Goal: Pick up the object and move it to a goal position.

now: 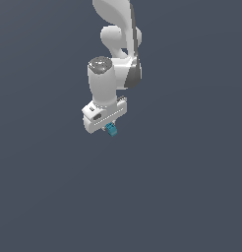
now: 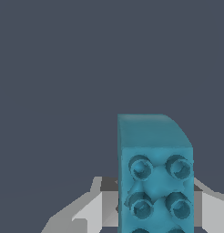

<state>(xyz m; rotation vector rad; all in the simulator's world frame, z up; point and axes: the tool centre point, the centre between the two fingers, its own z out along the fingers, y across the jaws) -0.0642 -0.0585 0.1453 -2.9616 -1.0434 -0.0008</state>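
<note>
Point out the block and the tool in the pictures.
block [image 2: 155, 182]: wrist view, on its studded face.
tool [image 1: 112, 127]: exterior view, between its fingertips, where the block sits.

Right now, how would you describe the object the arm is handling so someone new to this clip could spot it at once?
Find the white robot arm reaching down from the top of the exterior view against a plain dark grey backdrop. At its lower end is the white gripper, and the teal-blue block pokes out just below it. It is the only coloured thing in the scene; the wrist view shows round studs on one end and a sloped smooth face.
</note>
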